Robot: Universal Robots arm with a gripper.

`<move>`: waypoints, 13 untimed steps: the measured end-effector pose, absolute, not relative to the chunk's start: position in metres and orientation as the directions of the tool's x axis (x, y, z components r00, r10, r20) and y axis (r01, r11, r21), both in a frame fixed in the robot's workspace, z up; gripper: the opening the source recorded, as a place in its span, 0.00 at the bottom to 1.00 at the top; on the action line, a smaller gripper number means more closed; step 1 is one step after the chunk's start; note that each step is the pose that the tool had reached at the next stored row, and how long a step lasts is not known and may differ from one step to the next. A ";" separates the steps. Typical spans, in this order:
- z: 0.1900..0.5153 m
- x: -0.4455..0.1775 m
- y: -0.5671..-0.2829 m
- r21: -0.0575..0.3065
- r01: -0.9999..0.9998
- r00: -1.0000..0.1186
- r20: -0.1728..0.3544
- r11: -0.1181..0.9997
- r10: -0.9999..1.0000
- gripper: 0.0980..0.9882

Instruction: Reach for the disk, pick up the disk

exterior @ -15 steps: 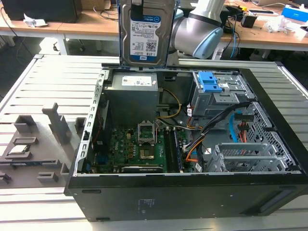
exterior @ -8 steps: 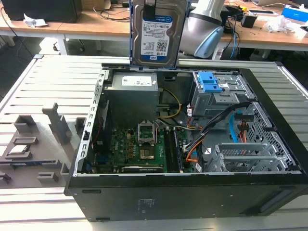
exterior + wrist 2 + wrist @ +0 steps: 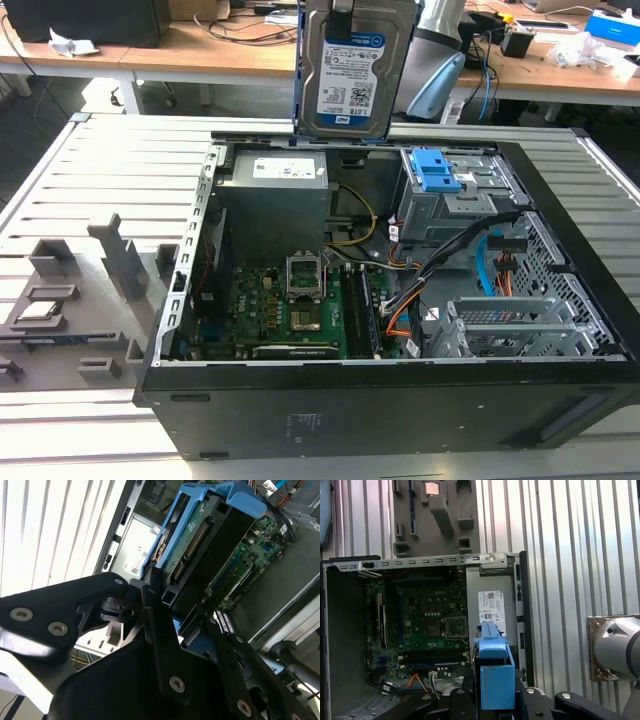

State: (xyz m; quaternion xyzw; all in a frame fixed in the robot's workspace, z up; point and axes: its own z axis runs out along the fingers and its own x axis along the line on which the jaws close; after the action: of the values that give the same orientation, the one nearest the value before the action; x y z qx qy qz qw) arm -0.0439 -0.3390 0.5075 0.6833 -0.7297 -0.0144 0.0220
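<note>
The disk [image 3: 355, 70] hangs upright above the back edge of the open computer case [image 3: 400, 400], its white-and-blue label facing the exterior view and its blue carrier frame along its edges. In both wrist views my gripper [image 3: 496, 696] is shut on the disk's end. The black fingers [image 3: 532, 700] press on either side of the blue carrier [image 3: 495, 672]. In the second wrist view the disk [image 3: 200, 540] shows its green circuit board and connector side, and the gripper [image 3: 167, 597] clamps its near end.
Inside the case lie the grey power supply [image 3: 275, 190], the motherboard [image 3: 290, 310] and a drive cage with blue latches [image 3: 440, 175]. A grey fixture [image 3: 90, 290] sits on the slatted table [image 3: 100, 160] at the exterior view's left. Cluttered desks [image 3: 200, 50] stand behind.
</note>
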 end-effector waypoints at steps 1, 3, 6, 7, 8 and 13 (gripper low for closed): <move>0.507 -0.042 -0.339 0.051 -0.997 -0.065 0.012 0.066 -0.998 0.30; 0.507 -0.035 -0.338 0.051 -0.997 -0.065 0.012 0.066 -0.998 0.30; 0.507 -0.030 -0.337 0.051 -0.997 -0.065 0.012 0.066 -0.998 0.30; 0.507 -0.029 -0.337 0.051 -0.997 -0.065 0.012 0.066 -0.998 0.30; 0.507 -0.029 -0.337 0.051 -0.996 -0.066 0.012 0.066 -0.998 0.30; 0.507 -0.029 -0.338 0.051 -0.997 -0.065 0.012 0.066 -0.998 0.30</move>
State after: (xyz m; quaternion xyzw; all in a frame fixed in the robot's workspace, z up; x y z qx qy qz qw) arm -0.0288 -0.3377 0.5074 0.6833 -0.7297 -0.0145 0.0220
